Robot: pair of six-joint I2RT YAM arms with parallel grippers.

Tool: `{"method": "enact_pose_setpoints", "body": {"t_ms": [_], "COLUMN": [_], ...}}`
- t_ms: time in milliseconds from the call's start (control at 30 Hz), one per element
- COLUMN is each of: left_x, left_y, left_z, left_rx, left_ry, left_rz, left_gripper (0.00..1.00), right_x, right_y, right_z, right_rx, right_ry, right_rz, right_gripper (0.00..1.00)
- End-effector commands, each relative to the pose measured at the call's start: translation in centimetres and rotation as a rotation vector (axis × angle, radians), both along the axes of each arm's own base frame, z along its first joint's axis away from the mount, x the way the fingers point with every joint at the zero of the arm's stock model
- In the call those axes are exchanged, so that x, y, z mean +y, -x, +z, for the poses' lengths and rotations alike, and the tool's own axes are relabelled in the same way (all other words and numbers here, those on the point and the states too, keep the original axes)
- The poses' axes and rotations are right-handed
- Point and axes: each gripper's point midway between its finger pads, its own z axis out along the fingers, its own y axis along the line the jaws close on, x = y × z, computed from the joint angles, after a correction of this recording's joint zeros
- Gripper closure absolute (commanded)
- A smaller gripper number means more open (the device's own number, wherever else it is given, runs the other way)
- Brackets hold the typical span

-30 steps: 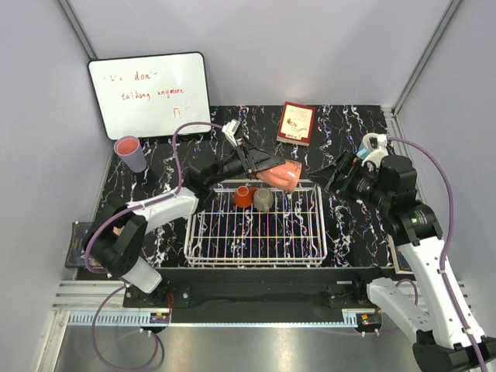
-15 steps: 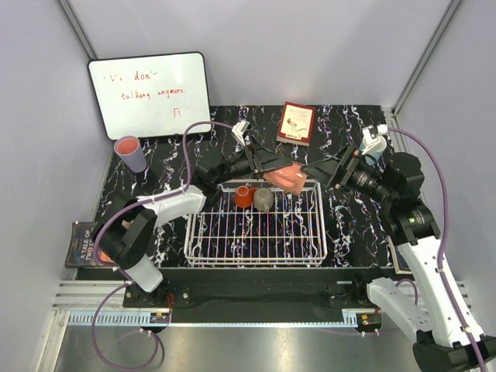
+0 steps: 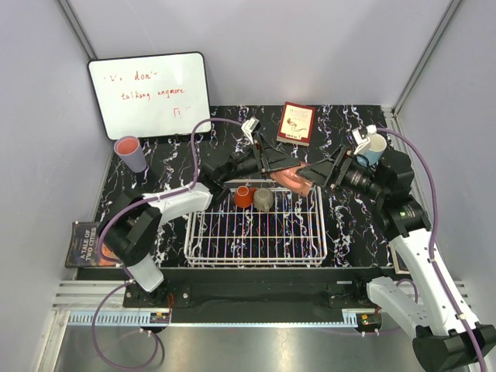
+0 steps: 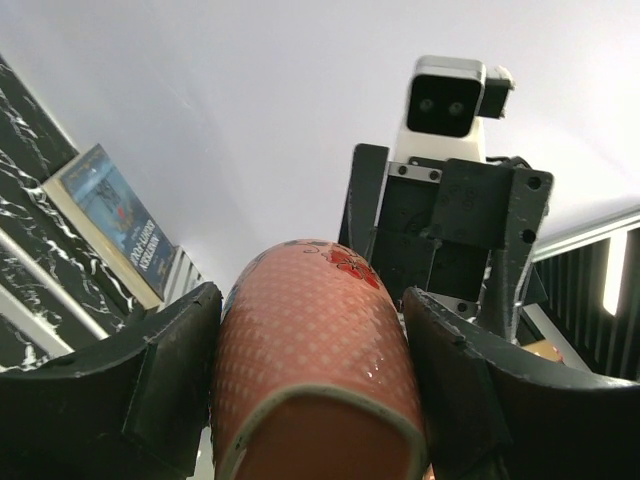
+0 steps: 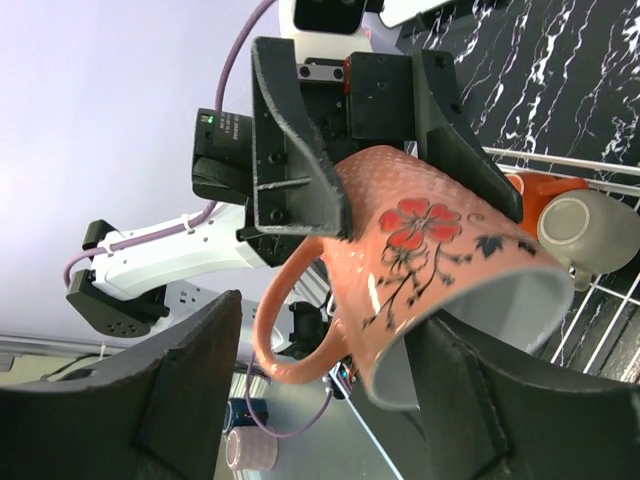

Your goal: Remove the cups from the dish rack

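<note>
Fingers first: left fingers (image 4: 150, 385) are clamped on the salmon-pink mug (image 5: 430, 250), one each side of the body, nearer the base end afaict. The right fingers (image 5: 185, 400) are still open but closing, at the mug's rim end.

The bit that matters imo: the mug lies on its side in the air. Its long axis runs roughly left-right in the top view, base toward the left arm, open mouth pointing at the right fingers. Its handle (image 5: 285, 320) sticks out sideways, on the left in the right wrist view, so it's close to the line of one right finger.

Right arm is obv the nearer free one. Can't tell for sure if its fingertips are already either side of the rim. My guess is a handover. Right would need to close across the rim end w/o catching the handle, and left shouldn't let go before that grip is on.

Position-wise the mug hangs over the far edge of the dish rack (image 3: 256, 232), not touching it. Inside the rack, by its far side and just below-ish, are the orange-red mug (image 3: 243, 196) and grey-olive mug (image 3: 264, 200), side by side. Already out: the light blue mug (image 3: 377, 147), which looks to be standing on the table (image 3: 349, 229) far right behind the right arm, and the tumbler (image 3: 130, 153) far left nr the whiteboard (image 3: 149, 94).
</note>
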Motion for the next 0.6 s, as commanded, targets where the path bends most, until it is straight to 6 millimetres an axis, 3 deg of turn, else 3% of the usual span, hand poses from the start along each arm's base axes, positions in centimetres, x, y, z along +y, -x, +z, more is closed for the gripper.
{"method": "enact_pose_setpoints", "body": {"t_ms": [0,200,300,433,467,567], "left_x": [-0.5,-1.3,-1.4,-1.5,-1.5,-1.7], "left_y": [2.2,3.1,3.4,3.5,3.4,3.2], "left_z": [5.6,5.8,5.8,5.8,5.8,5.4], "left_rx": [-0.137,-0.137,-0.141,-0.143,-0.141,-0.131], "left_ry": [0.145,0.151,0.154,0.153,0.151,0.13], "left_rz": [-0.057,-0.089,-0.097,-0.102,-0.101,-0.113], "left_gripper": [1.0,1.0,1.0,1.0,1.0,0.98], "right_x": [0.8,0.7,0.8,0.9,0.9,0.9], "right_y": [0.4,0.1,0.0,0.2,0.3,0.7], "right_z": [0.0,-0.4,-0.2,-0.2,-0.2,0.1], "right_rx": [-0.01,-0.009,-0.015,-0.011,-0.012,-0.022], "right_ry": [-0.02,-0.021,-0.027,-0.031,-0.033,-0.038], "right_rz": [0.059,0.046,0.049,0.059,0.062,0.067], "right_gripper": [0.3,0.41,0.52,0.81,1.0,1.0]}}
